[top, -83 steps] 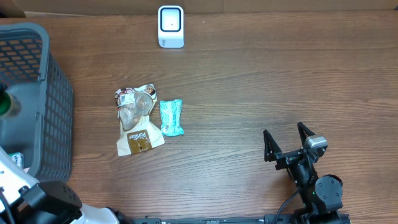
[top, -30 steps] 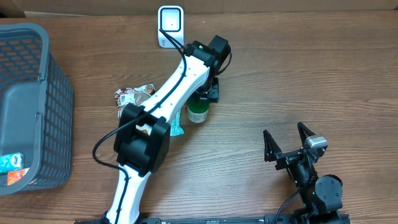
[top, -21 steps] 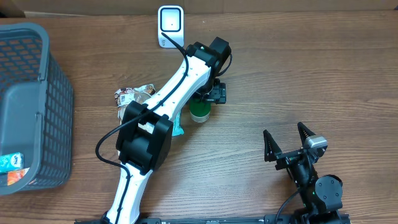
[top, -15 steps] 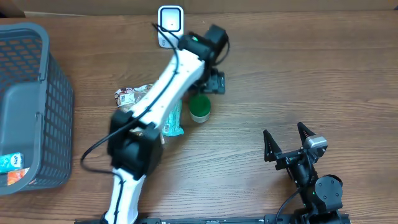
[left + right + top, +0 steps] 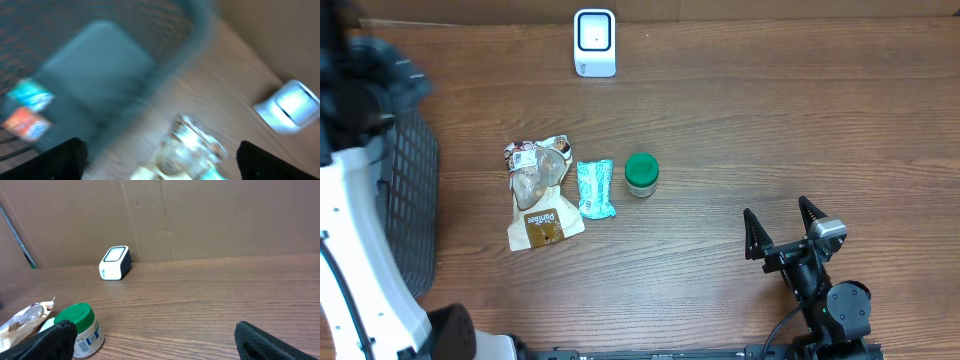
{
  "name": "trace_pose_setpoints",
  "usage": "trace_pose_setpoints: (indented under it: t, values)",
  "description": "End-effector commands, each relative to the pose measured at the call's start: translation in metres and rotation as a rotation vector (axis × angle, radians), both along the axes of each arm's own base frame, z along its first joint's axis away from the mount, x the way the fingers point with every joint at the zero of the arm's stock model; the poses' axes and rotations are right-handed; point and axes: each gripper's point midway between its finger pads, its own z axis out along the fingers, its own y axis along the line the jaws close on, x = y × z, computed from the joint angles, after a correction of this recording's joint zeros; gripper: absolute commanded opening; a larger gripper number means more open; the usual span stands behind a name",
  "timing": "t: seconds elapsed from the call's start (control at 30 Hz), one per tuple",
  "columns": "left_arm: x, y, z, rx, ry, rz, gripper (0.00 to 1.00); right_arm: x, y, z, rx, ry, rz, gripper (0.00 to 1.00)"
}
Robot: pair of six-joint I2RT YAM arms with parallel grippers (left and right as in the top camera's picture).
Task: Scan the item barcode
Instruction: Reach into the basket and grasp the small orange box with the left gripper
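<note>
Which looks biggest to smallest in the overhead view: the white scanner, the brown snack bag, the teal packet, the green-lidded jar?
1. brown snack bag
2. white scanner and teal packet: nearly alike, with the scanner perhaps slightly larger
3. green-lidded jar, seen from above

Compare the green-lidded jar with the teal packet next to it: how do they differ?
The green-lidded jar stands upright, lid up; the teal packet lies flat. The jar is round from above, the packet long and crinkled. The jar's lid is deep green, the packet pale teal. Both rest side by side on the wooden table.
</note>
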Motion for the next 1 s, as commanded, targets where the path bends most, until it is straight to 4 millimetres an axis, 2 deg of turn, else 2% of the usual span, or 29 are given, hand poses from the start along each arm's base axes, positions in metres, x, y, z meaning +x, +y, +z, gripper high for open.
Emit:
trace_pose_setpoints:
  t: [0.0, 0.03, 0.1, 0.3, 0.33, 0.47, 0.6, 0.97]
  values:
    - [-0.023, 0.068, -0.032, -0.035, 0.089, 0.21, 0.93, 0.0, 0.0, -0.002, -0.003, -0.005, -0.001, 1.0]
    - [-0.036, 0.092, -0.05, -0.078, 0.127, 0.283, 0.91, 0.0, 0.0, -0.002, -0.002, -0.005, -0.001, 1.0]
    - [-0.05, 0.111, -0.074, -0.135, 0.176, 0.344, 0.91, 0.0, 0.0, -0.002, -0.003, -0.005, -0.001, 1.0]
    - [-0.089, 0.148, -0.14, -0.229, 0.292, 0.459, 0.9, 0.0, 0.0, -0.002, -0.003, -0.005, -0.001, 1.0]
    - [-0.098, 0.155, -0.161, -0.246, 0.318, 0.481, 0.89, 0.0, 0.0, -0.002, -0.003, -0.005, -0.001, 1.0]
    - [-0.113, 0.165, -0.202, -0.245, 0.372, 0.504, 0.85, 0.0, 0.0, -0.002, -0.003, -0.005, -0.001, 1.0]
    - [-0.124, 0.166, -0.234, -0.223, 0.42, 0.524, 0.83, 0.0, 0.0, -0.002, -0.003, -0.005, -0.001, 1.0]
    - [-0.144, 0.176, -0.292, -0.13, 0.504, 0.572, 0.76, 0.0, 0.0, -0.002, -0.003, -0.005, -0.001, 1.0]
